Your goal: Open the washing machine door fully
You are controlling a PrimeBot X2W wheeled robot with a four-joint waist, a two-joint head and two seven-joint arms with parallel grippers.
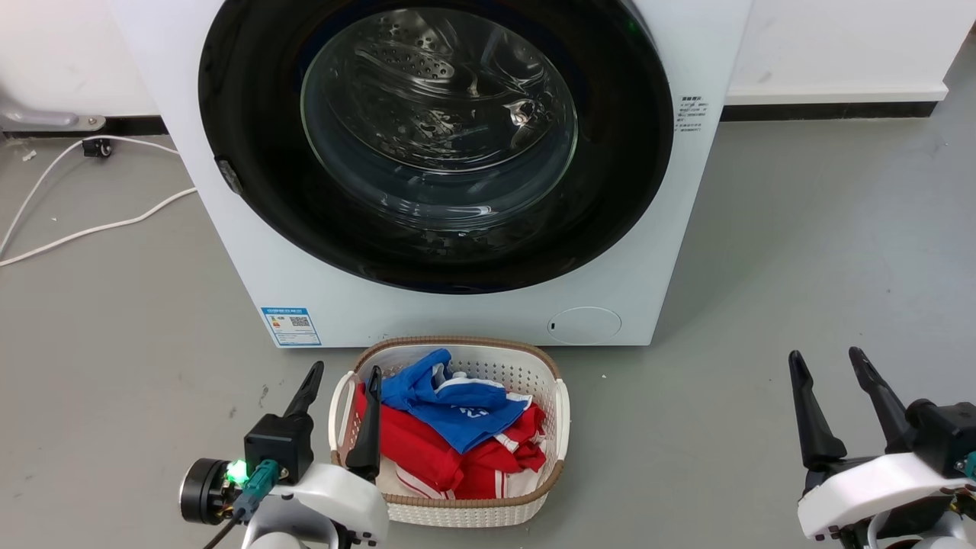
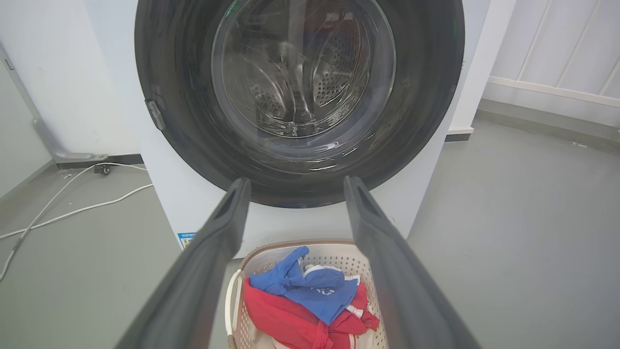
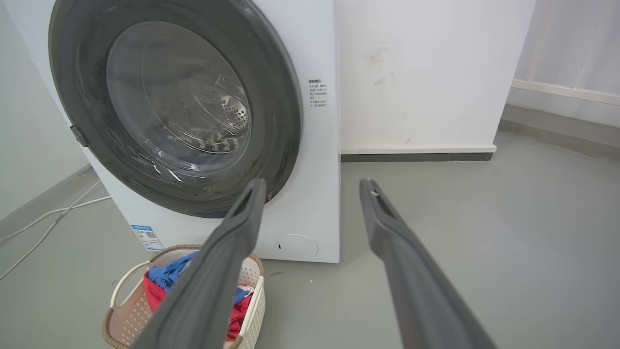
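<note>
Our left gripper (image 1: pixel 345 371) and right gripper (image 1: pixel 825 354) both sit released, fingers spread, on the near side. They are well apart from the washing machine door (image 1: pixel 438 126), which lies shut against the washing machine (image 1: pixel 473 313), beyond the laundry basket (image 1: pixel 457 345).

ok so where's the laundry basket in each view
head view: laundry basket bottom centre, beside the left gripper
left wrist view: bottom centre, between that gripper's fingers
right wrist view: bottom left corner
shared landmark: the blue label low on the washing machine
</note>
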